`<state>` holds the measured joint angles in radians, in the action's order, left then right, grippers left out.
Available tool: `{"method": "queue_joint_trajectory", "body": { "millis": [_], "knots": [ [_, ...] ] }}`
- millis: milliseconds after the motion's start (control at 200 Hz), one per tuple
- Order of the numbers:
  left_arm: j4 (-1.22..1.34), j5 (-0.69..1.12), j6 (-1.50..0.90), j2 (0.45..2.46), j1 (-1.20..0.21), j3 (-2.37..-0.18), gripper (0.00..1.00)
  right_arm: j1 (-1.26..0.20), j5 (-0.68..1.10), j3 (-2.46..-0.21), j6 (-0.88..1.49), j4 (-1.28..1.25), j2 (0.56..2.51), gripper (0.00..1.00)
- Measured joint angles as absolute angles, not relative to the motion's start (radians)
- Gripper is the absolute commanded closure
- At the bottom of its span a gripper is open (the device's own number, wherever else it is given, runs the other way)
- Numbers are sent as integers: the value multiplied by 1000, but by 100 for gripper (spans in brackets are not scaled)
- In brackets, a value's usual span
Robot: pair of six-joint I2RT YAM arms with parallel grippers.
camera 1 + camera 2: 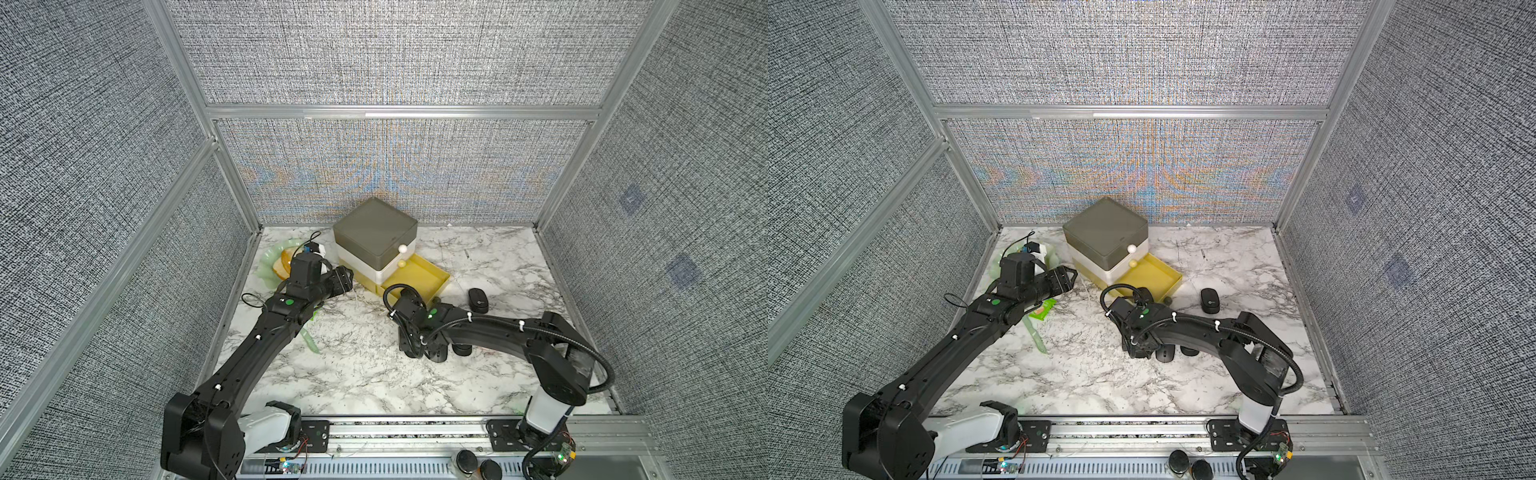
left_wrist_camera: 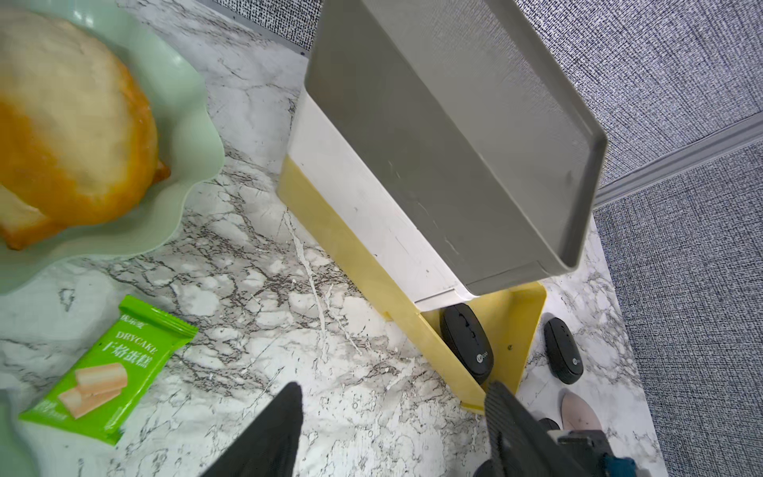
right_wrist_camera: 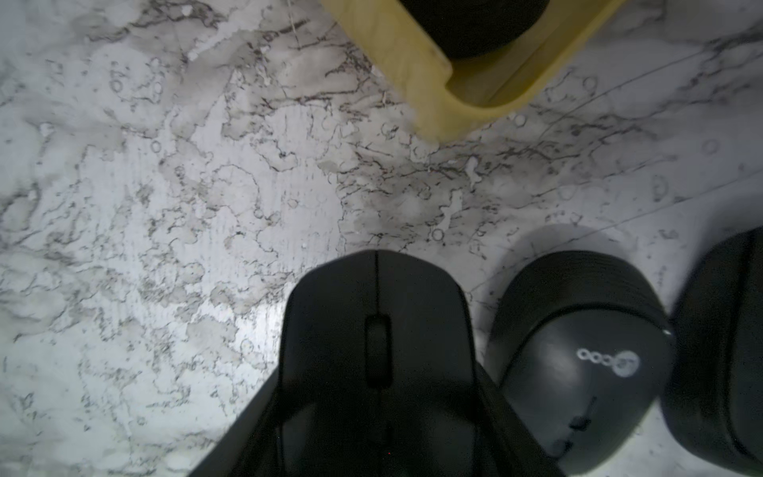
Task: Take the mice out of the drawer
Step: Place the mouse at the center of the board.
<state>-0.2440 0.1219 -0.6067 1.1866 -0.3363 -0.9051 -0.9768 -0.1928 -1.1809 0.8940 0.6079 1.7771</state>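
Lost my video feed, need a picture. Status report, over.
Left gripper open, empty. Right gripper shut on black mouse, low over table. Second black mouse sits in yellow drawer. Nothing covering it.

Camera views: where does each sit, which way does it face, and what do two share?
Top views: high above the arm bases, looking down and forward over the marble table; both arms show, with the left gripper and right gripper.
Left wrist: on the left arm, facing the open yellow drawer from the side; its open fingers show.
Right wrist: on the right arm, looking down at the table; its jaws hold a black mouse.
Shared: both wrist views show the yellow drawer.
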Motion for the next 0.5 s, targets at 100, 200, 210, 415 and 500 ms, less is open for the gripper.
{"method": "queue_joint_trajectory", "body": {
  "millis": [100,200,210,415,500],
  "knots": [
    [-253,107,-602,1176,-336,-904,27,-997,-212,-1186,931,598,1820,45],
    [-255,105,-601,1174,-336,-901,27,-1011,-219,-1186,956,595,1852,45],
    [-255,104,-601,1174,-336,-900,27,-1012,-219,-1186,957,595,1855,45],
    [-256,96,-602,1175,-336,-898,27,-1011,-238,-1203,969,596,1875,25],
    [-256,89,-602,1178,-336,-901,26,-1013,-240,-1221,968,605,1859,22]
  ]
}}
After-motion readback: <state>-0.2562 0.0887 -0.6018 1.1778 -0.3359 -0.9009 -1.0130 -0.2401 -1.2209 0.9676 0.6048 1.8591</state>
